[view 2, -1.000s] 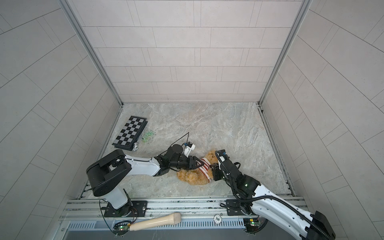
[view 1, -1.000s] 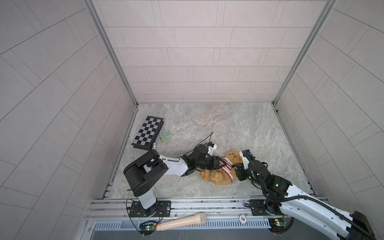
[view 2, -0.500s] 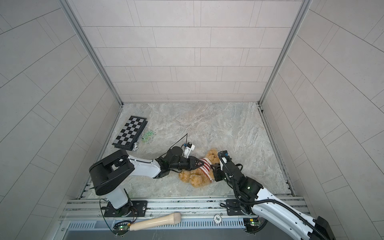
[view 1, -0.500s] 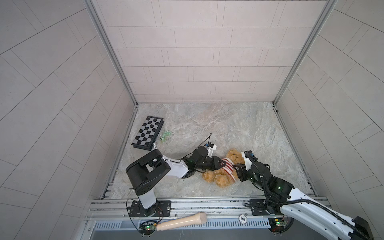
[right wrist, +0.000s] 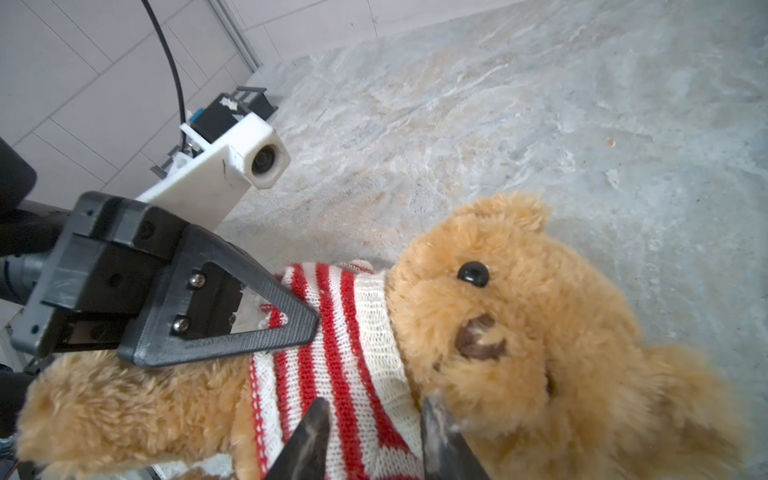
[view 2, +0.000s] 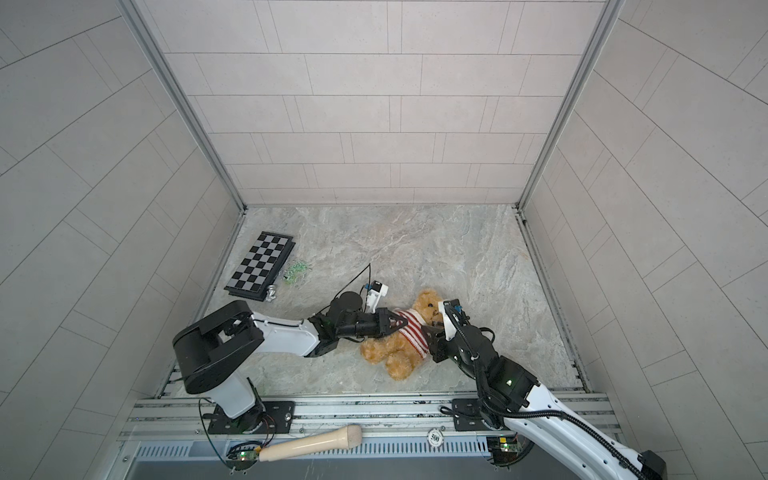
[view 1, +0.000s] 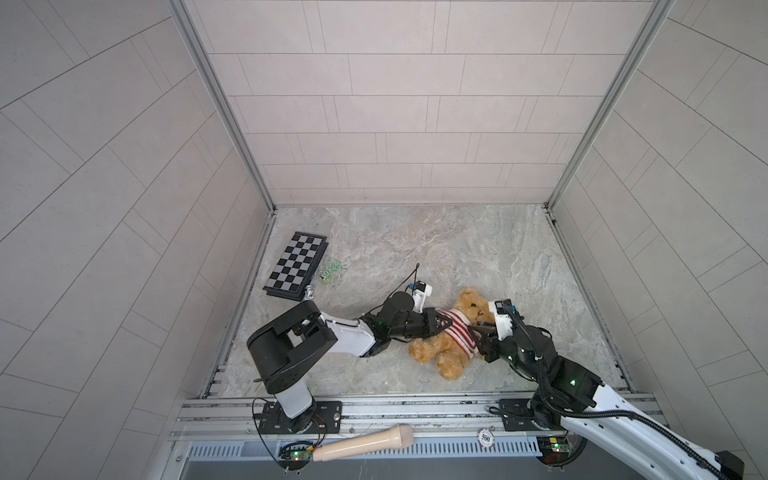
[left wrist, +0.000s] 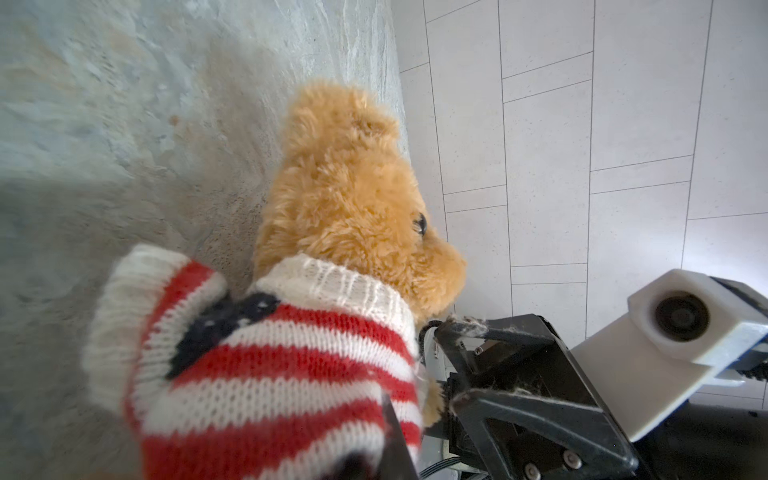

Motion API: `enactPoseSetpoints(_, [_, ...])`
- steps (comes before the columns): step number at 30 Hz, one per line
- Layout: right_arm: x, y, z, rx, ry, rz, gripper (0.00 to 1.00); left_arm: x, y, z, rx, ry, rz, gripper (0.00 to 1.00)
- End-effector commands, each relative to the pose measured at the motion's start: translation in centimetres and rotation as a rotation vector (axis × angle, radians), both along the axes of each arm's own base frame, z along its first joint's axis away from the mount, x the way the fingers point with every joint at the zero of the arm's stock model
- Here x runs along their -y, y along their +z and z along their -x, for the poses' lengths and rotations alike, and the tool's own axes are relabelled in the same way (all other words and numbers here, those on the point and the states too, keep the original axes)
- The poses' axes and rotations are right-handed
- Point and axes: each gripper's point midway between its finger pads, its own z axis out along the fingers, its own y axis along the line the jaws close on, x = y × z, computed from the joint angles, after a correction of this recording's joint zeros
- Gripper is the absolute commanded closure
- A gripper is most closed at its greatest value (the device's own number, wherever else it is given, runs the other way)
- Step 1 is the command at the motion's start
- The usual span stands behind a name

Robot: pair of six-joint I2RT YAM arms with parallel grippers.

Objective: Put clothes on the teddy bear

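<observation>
The right hand [right wrist: 376, 405] has parted its jaws and now straddles the collar without gripping. The left hand [right wrist: 305, 326] has just clenched on the striped sweater [view 1: 457, 332] — a handover of the hold, which suggests the garment is on and needs only tugging down. The teddy bear [view 1: 469, 305] lies face up on the worktop [view 1: 415, 249] between both hands, head through the collar. No container is in view — only a chessboard [view 1: 297, 266], farther off and well apart.

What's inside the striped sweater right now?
The teddy bear's torso. Its head pokes out of the white collar and the furry legs stick out the other end. The knit sweater covers the chest, and whether an arm fills the sleeve can't be seen.
</observation>
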Motion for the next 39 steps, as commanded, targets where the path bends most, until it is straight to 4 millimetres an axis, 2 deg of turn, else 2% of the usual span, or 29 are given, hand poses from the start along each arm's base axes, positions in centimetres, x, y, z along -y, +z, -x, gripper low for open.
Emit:
enactPoseSetpoints(1, [0.4, 1.3, 0.0, 0.037, 0.004, 0.026, 0.60, -0.7, 2.1, -1.0, 0.107, 0.011, -0.023, 1.00])
enactPoseSetpoints(5, [0.6, 2.8, -0.2, 0.076, 0.000, 0.039, 0.60, -2.3, 2.6, -1.7, 0.219, 0.035, -0.169, 1.00])
enactPoseSetpoints(9, [0.8, 4.4, -0.5, 0.118, -0.006, 0.048, 0.59, -5.4, 3.8, -2.8, 0.414, 0.067, -0.437, 1.00])
enactPoseSetpoints(13, [0.7, 4.9, -0.8, 0.133, -0.007, 0.061, 0.59, -9.0, 6.1, -3.7, 0.641, 0.112, -0.756, 1.00])
enactPoseSetpoints(17, [0.6, 5.1, -1.1, 0.142, -0.015, 0.058, 0.59, -10.4, 6.5, -4.2, 0.760, 0.128, -0.970, 1.00])
enactPoseSetpoints(20, [0.6, 5.4, -1.4, 0.152, -0.023, 0.067, 0.59, -9.8, 4.7, -3.6, 0.813, 0.087, -1.093, 1.00])
enactPoseSetpoints(25, [0.9, 6.2, -2.1, 0.165, -0.035, 0.109, 0.58, -7.8, 1.8, -1.8, 0.922, -0.007, -1.267, 1.00])
enactPoseSetpoints(30, [1.2, 6.4, -3.1, 0.148, -0.054, 0.128, 0.56, -5.0, -1.0, 0.9, 0.873, -0.104, -1.136, 1.00])
enactPoseSetpoints(32, [1.7, 6.2, -3.6, 0.138, -0.078, 0.137, 0.55, -4.2, -1.5, 1.9, 0.845, -0.122, -1.062, 0.98])
enactPoseSetpoints(35, [2.1, 5.9, -4.4, 0.113, -0.102, 0.100, 0.53, -3.7, -2.0, 2.9, 0.809, -0.141, -0.999, 0.85])
enactPoseSetpoints(39, [1.1, 5.9, -5.2, 0.099, -0.049, -0.001, 0.52, -2.7, -2.2, 4.7, 0.739, -0.204, -0.873, 0.65])
